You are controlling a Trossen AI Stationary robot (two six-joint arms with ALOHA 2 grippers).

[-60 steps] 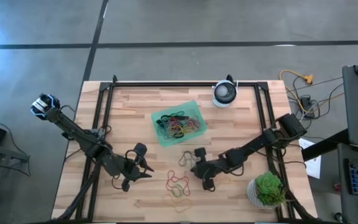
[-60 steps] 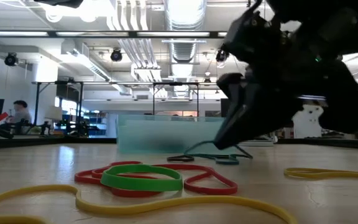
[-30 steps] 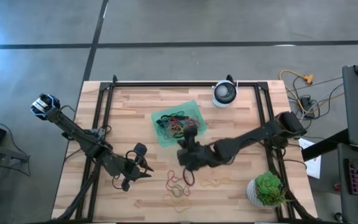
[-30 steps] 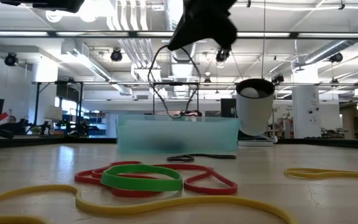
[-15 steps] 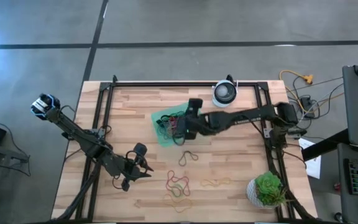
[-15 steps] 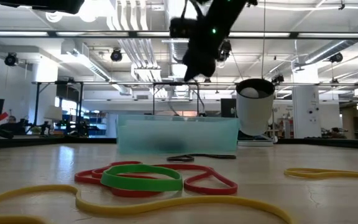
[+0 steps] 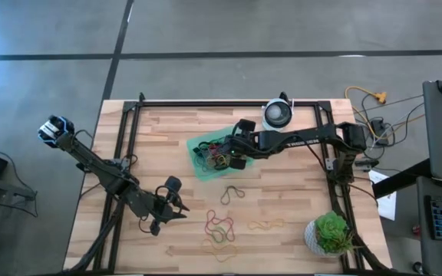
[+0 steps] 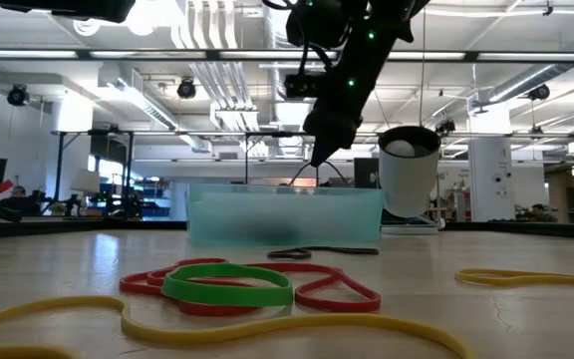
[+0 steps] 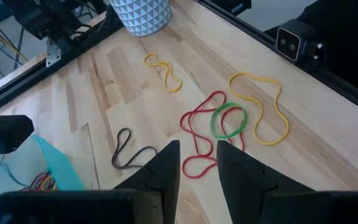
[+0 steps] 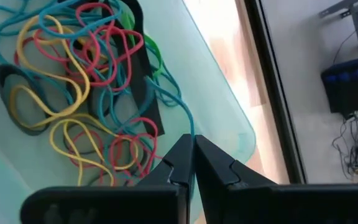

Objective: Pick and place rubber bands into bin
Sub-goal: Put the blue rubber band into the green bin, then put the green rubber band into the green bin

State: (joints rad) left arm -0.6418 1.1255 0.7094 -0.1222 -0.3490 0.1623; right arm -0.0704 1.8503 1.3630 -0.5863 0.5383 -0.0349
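Rubber bands, loose stock (image 7: pixel 221 225) — red, green and yellow loops lying flat on the table (image 7: pixel 159 134) between my two arms, plus a dark one (image 7: pixel 232 192) nearer the bin (image 7: pixel 198 169); in the left wrist view the red (image 9: pixel 199 140) and green (image 9: pixel 229 119) overlap

Rubber bands, binned (image 10: pixel 86 81) — a tangled heap, many colours

Handling, my judgement — near weightless, limp, stretchy; they lie thin against the wood, so I pinch a single strand where it arches or crosses another, and expect neighbours to drag along

My right gripper (image 7: pixel 235 148) — over the bin, jaws closed, a thin teal strand (image 10: pixel 180 111) pinched at the tips and trailing into the heap

My left gripper (image 7: pixel 181 205) — parked near the loose loops, jaws apart, nothing in them
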